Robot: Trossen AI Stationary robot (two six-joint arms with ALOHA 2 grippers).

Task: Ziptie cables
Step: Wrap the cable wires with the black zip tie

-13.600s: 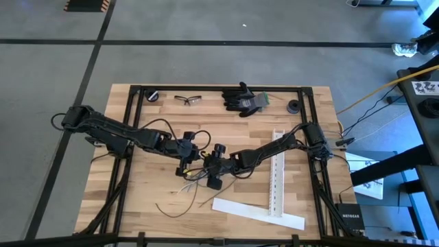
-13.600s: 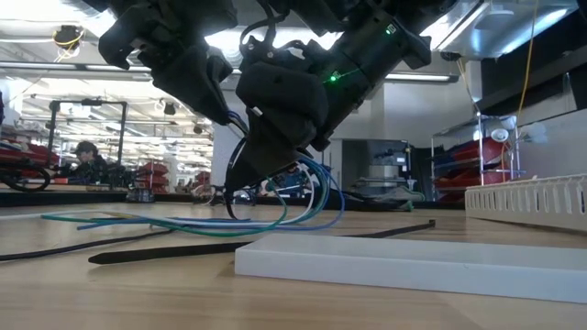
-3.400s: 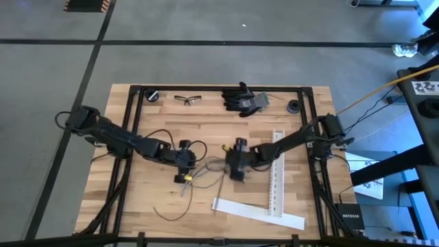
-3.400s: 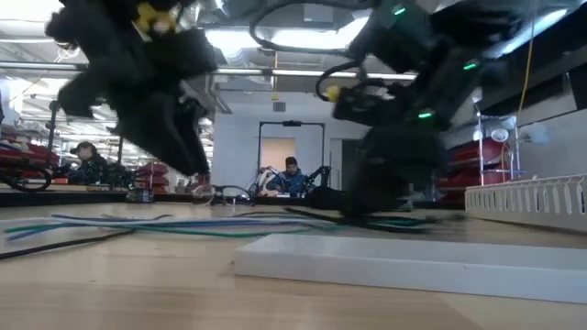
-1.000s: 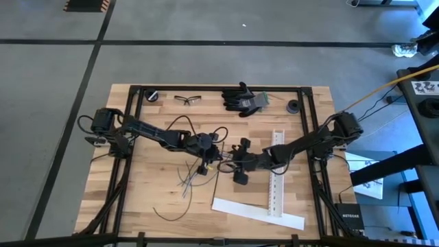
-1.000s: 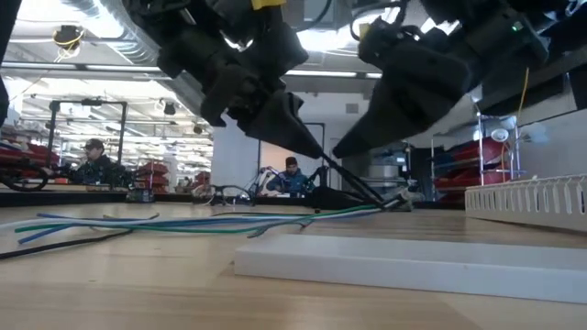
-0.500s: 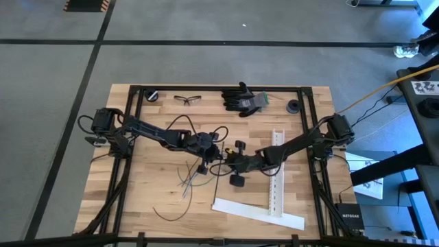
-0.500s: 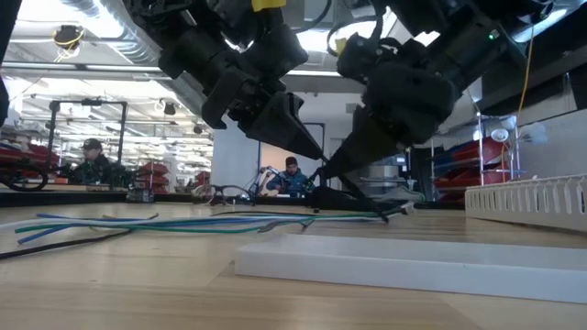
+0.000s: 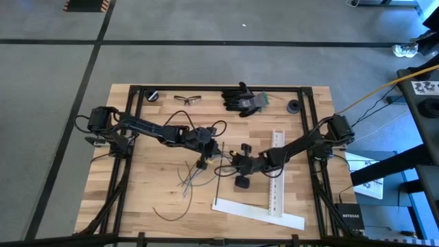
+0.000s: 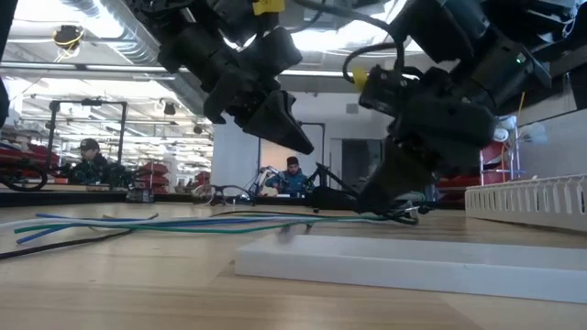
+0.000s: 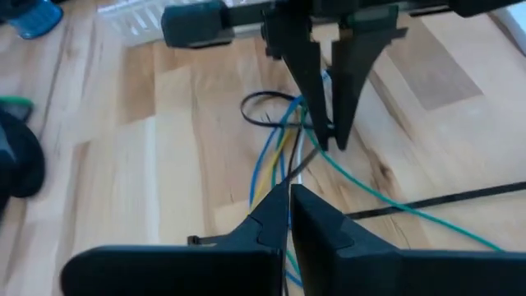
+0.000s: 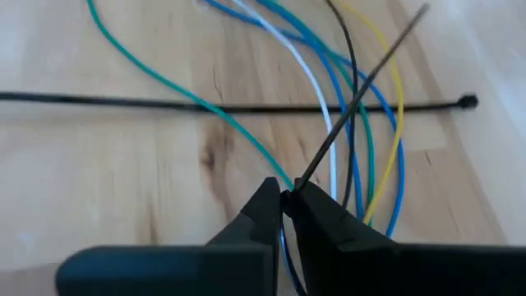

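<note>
Risks first, as judgement only. On the left, possible loss of the bundle: cables point(image 9: 188, 180) lying loose and fanned on the tabletop point(image 9: 137, 199), at about 7 o'clock from the left jaws, so any tug on one strand likely to drag the rest apart rather than gather them. Further right, risk of the ziptie point(image 12: 362, 74) slipping: thin, stiff and smooth, pinched only at the very tips, liable to pivot or spring free under a sideways pull. Also a chance of snagging a green or blue wire together with the strip, given how closely they cross beneath the tips. With both arms nose to nose near mid-tabletop, some danger of the fingers colliding.

Now the jaws. Left jaws: pressed together, no gap showing, hovering well above the cables; cannot tell whether a strand is pinched between them. Right jaws: at about 3 o'clock from the left ones, just beside them, clamped together on the ziptie, which runs out from the tips at a slant over the wires. Second ziptie point(image 12: 246, 106): flat on the wood beyond, untouched, crossing the cables.
</note>
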